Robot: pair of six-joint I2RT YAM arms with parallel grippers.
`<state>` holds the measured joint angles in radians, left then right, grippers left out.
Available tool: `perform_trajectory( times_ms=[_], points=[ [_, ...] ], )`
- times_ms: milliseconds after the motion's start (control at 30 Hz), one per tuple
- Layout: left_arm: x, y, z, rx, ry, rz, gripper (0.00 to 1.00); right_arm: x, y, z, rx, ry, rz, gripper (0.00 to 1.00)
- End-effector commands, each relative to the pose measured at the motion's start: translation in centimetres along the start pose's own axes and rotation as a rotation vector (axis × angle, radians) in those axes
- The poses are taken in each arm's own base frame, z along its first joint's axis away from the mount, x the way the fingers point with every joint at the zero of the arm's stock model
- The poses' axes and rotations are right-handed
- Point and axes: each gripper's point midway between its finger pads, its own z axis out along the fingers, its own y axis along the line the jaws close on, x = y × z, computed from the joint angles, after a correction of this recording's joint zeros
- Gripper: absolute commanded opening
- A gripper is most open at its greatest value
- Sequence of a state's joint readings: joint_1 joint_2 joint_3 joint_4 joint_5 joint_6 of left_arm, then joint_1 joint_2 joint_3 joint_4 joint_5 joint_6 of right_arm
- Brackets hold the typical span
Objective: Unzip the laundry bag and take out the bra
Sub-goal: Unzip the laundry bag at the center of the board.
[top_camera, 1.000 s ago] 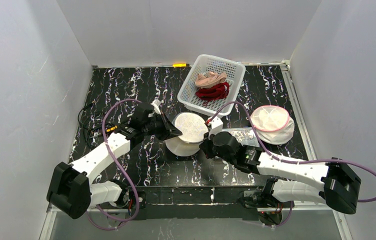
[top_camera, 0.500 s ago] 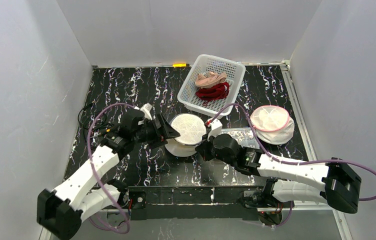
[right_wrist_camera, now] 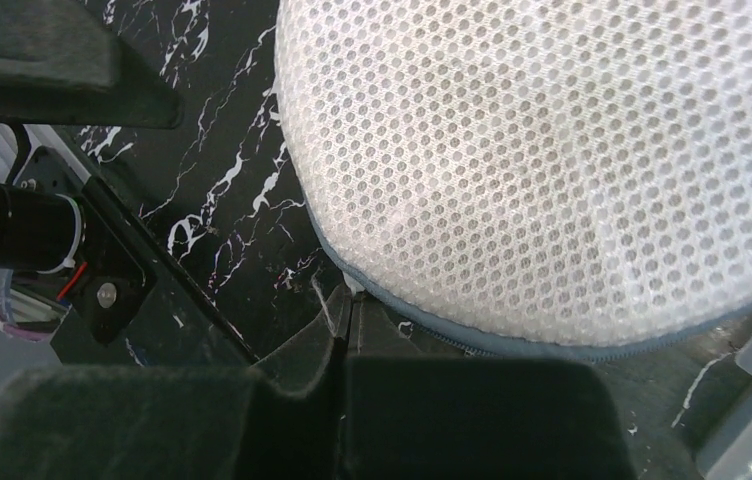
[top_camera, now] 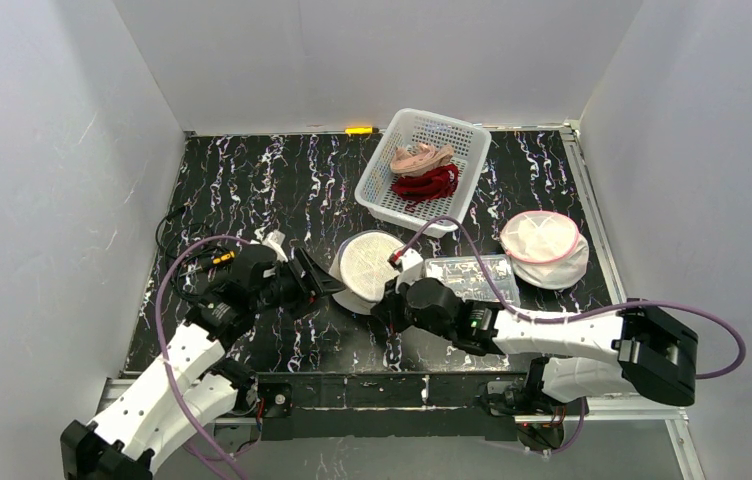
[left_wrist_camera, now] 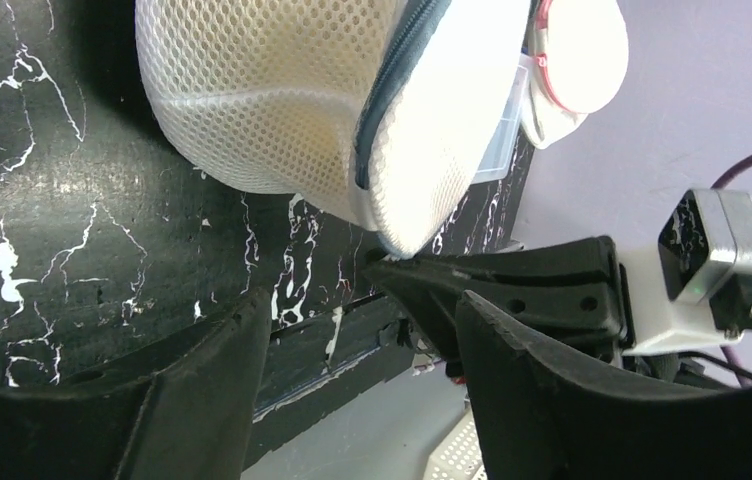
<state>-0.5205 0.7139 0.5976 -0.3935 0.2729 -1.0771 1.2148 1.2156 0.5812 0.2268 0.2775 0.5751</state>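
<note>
Mesh laundry bag (top_camera: 367, 262), zip closed, on table (top_camera: 252, 180). L gripper (top_camera: 327, 283) just left of bag, fingers spread, empty. R gripper (right_wrist_camera: 347, 310) at bag's near seam, fingers pressed together.

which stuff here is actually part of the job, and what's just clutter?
Job: laundry bag, its zip, left gripper, right gripper.
Lying about: basket of garments, pink-rimmed mesh bag, clear plastic box.

Table (top_camera: 252, 180) holds laundry bag (top_camera: 364, 262), basket (top_camera: 384, 190).
</note>
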Motion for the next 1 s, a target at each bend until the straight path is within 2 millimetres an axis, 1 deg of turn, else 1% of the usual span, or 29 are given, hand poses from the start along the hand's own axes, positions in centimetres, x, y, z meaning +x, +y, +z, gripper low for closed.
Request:
perform_trajectory(
  times_ms=[0, 167, 300, 433, 467, 533, 567, 600, 800, 833, 900, 967],
  points=[
    [-0.2, -0.5, 1.4, 0.006, 0.013, -0.027, 0.64, -2.8, 3.2, 0.8, -0.074, -0.083, 0.024, 0.01],
    [0.0, -1.6, 2.7, 0.015, 0.039, 0.020, 0.64, -3.0, 3.9, 1.1, -0.081, -0.084, 0.016, 0.01],
    [0.4, -1.0, 3.8, -0.015, 0.058, 0.038, 0.63, -3.4, 4.0, 1.0, -0.077, -0.093, 0.013, 0.01],
    [0.2, -0.8, 4.5, -0.016, 0.057, 0.043, 0.58, -3.4, 3.8, 0.8, -0.072, -0.095, 0.010, 0.01],
    [0.2, -0.8, 4.7, -0.016, 0.058, 0.044, 0.54, -3.4, 3.8, 0.8, -0.069, -0.095, 0.010, 0.01],
    [0.2, -0.9, 5.1, -0.015, 0.064, 0.049, 0.41, -3.2, 3.6, 0.7, -0.064, -0.094, 0.008, 0.01],
    [0.2, -0.9, 5.3, -0.016, 0.068, 0.049, 0.37, -3.2, 3.6, 0.6, -0.065, -0.095, 0.008, 0.01],
    [0.3, -0.8, 5.5, -0.020, 0.073, 0.048, 0.35, -3.2, 3.5, 0.5, -0.061, -0.094, 0.008, 0.01],
    [0.3, -0.1, 6.3, -0.031, 0.072, 0.036, 0.31, -3.0, 3.5, 0.1, -0.065, -0.094, 0.008, 0.01],
    [0.3, -0.1, 6.4, -0.031, 0.072, 0.035, 0.29, -3.1, 3.5, 0.1, -0.064, -0.096, 0.007, 0.01],
    [0.3, -0.1, 6.4, -0.031, 0.069, 0.038, 0.20, -3.1, 3.5, 0.1, -0.063, -0.095, 0.006, 0.01],
    [0.2, -0.2, 6.4, -0.029, 0.066, 0.043, 0.06, -2.9, 3.5, 0.1, -0.065, -0.091, 0.001, 0.01]
  ],
)
